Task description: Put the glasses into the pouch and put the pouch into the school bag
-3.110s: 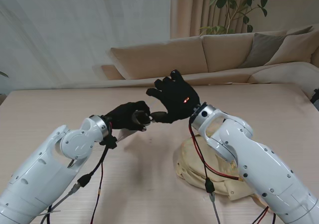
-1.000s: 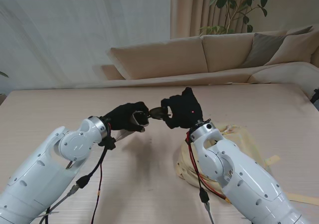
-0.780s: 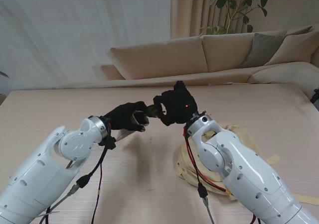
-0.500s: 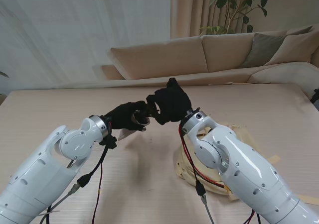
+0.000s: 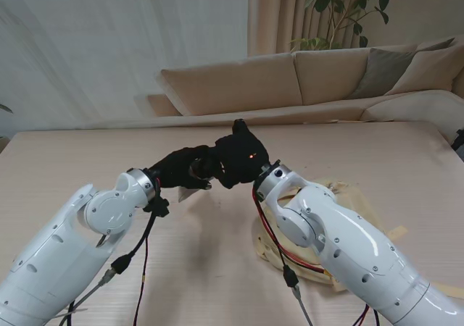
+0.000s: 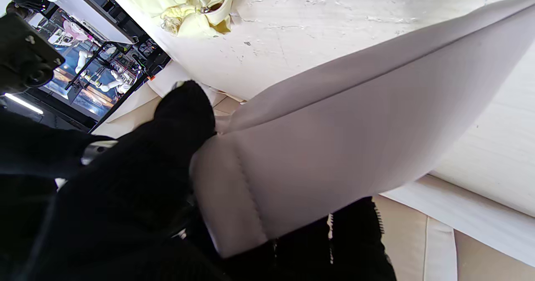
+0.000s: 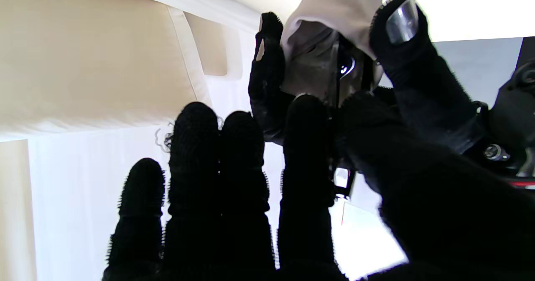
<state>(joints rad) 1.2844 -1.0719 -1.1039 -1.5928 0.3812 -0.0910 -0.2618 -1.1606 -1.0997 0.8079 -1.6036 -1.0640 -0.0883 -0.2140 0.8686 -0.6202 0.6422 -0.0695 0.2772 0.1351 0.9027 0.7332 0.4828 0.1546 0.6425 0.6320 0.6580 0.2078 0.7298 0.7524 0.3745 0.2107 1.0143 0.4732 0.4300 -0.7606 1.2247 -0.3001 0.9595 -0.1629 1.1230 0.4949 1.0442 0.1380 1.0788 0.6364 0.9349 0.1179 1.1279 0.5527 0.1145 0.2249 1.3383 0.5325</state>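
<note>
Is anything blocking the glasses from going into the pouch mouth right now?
Nothing visible does. The left hand holds the grey fabric pouch open, and the dark-framed glasses in the right hand are already at its mouth.

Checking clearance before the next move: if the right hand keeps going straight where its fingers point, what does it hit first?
Most likely the open mouth of the soft grey fabric pouch held up by the left hand. The right hand already has the dark glasses at that opening; depth is hard to judge.
</note>
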